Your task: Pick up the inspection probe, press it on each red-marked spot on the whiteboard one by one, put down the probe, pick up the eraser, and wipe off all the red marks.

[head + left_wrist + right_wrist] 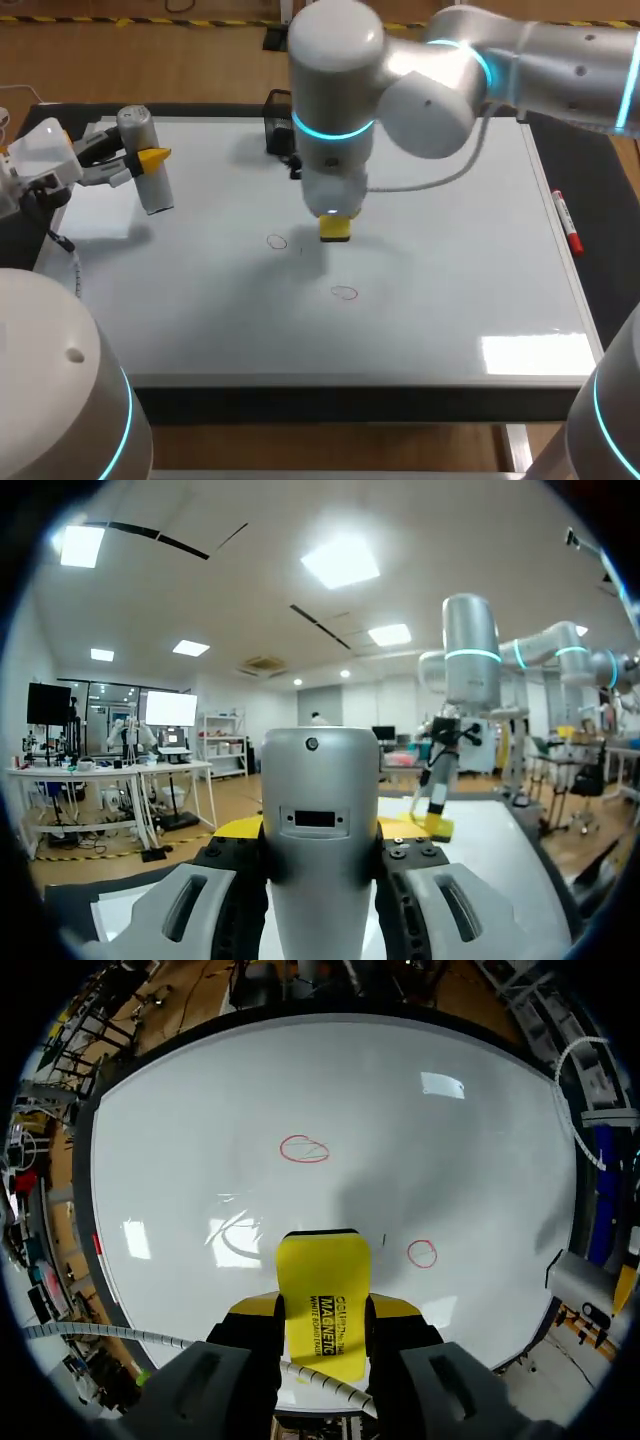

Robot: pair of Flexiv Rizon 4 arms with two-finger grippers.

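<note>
My right tool [322, 1310] clamps the eraser [322, 1270]; tilted, it could skim over the marks [303, 1149]. My left tool [318, 830] grips the probe [318, 775].

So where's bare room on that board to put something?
Bare: the whiteboard's right half, between the eraser and the red marker, and from the red marks to its near edge. Crowded: the left by the probe.

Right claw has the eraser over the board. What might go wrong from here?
The eraser is between the left red circle and the front red circle; one straight swipe would likely miss one. It sticks out ahead of the right claw, so pressing down could tip it.
</note>
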